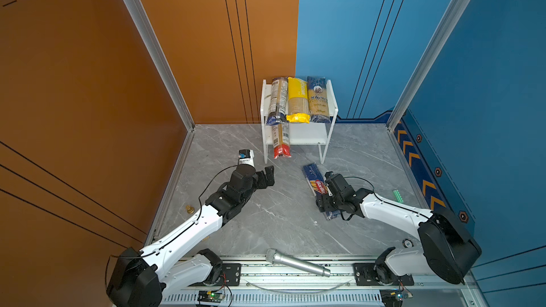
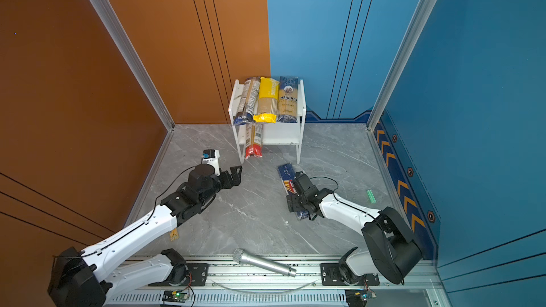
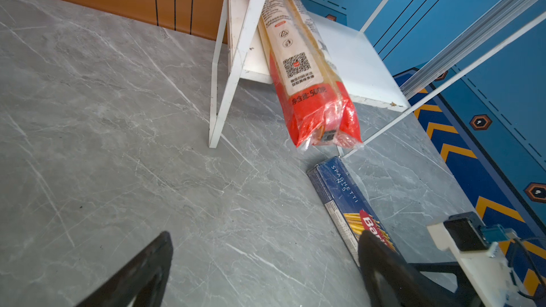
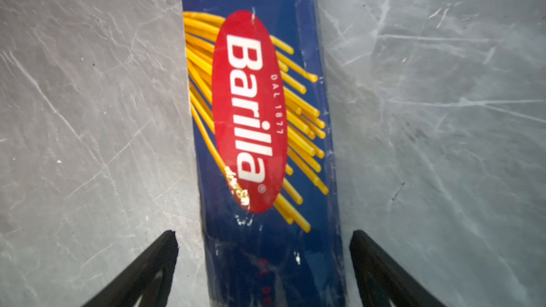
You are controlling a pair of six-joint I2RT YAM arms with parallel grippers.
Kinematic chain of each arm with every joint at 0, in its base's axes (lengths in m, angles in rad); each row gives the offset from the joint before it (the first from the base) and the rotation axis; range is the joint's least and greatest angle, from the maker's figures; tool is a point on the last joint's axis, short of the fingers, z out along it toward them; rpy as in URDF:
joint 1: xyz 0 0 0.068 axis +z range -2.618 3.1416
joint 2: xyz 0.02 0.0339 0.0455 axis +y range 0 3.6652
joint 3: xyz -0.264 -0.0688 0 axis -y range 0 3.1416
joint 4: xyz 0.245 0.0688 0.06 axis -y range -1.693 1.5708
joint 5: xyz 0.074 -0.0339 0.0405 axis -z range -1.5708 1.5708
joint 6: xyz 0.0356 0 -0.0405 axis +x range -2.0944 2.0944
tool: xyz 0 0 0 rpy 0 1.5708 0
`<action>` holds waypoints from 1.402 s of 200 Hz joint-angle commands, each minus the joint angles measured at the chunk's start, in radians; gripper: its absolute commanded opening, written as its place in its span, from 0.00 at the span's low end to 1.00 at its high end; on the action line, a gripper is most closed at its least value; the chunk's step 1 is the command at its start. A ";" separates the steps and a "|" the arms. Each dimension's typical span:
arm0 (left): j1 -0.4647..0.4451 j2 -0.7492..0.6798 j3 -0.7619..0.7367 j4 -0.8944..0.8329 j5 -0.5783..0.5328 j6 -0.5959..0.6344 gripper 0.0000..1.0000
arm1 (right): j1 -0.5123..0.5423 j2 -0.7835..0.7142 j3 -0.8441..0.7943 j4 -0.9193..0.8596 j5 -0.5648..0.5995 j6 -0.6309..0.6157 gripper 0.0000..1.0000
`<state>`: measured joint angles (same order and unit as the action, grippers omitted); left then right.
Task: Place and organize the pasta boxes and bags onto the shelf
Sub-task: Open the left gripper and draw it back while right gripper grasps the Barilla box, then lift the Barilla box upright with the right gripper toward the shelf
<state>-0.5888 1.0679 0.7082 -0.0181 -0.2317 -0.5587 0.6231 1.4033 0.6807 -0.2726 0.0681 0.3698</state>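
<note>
The right gripper (image 4: pixel 263 231) hangs low over the last loose pack, its jaws spread to either side of the Barilla box (image 4: pixel 260 113) with bare table showing between each finger and the cardboard, so nothing is grasped. The left gripper (image 3: pixel 265 233) is also released and empty, near the front left leg of the shelf (image 1: pixel 307 134). The grey marble table (image 1: pixel 280 225) carries that white two-tier rack at its back. On the top board, three bags lie side by side: the clear pack with dark-blue ends (image 1: pixel 277 98), the yellow pack (image 1: pixel 297 98) and the dark-blue pack (image 1: pixel 318 98) marked "ankara". The red-ended pack (image 3: pixel 307 63) lies on the lower board at its left, its red end jutting past the front edge. The box lies flat on the table just in front of the rack's right leg, with its far end angled towards the shelf. It looks like stiff, smooth card, probably light but long enough to swing. A pinch across the narrow width near the middle, about where the jaws now stand, should keep it level. Squeezing hard risks denting the card and snapping the brittle strands inside. Legible print on it reads "Barilla", "DAL 1877" and "SPAGHETTI N°5". The red bag shows a QR code and "500".
</note>
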 commanded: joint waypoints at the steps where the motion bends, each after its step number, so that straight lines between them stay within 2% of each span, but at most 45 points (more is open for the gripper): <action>1: 0.015 -0.032 -0.021 -0.025 0.042 -0.002 0.98 | 0.023 0.013 -0.029 0.023 0.046 0.001 0.89; 42: 0.033 -0.059 -0.044 -0.026 0.087 0.026 0.98 | 0.047 0.014 -0.055 0.048 0.065 0.025 0.89; 95: 0.087 -0.065 -0.066 -0.028 0.137 0.036 0.98 | 0.072 0.050 -0.070 0.091 0.077 0.052 0.81; 99: 0.090 -0.066 -0.068 -0.026 0.142 0.035 0.98 | 0.102 0.055 -0.072 0.093 0.082 0.055 0.81; 155: 0.122 -0.048 -0.093 0.012 0.191 0.019 0.98 | 0.146 0.081 -0.087 0.133 0.140 0.091 0.61; 280: 0.139 -0.031 -0.118 0.050 0.214 -0.016 0.98 | 0.147 -0.043 -0.120 0.168 0.159 0.139 0.23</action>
<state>-0.4580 1.0286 0.6167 0.0063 -0.0441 -0.5560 0.7670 1.4021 0.5678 -0.1123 0.2138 0.4797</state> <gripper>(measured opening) 0.978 0.414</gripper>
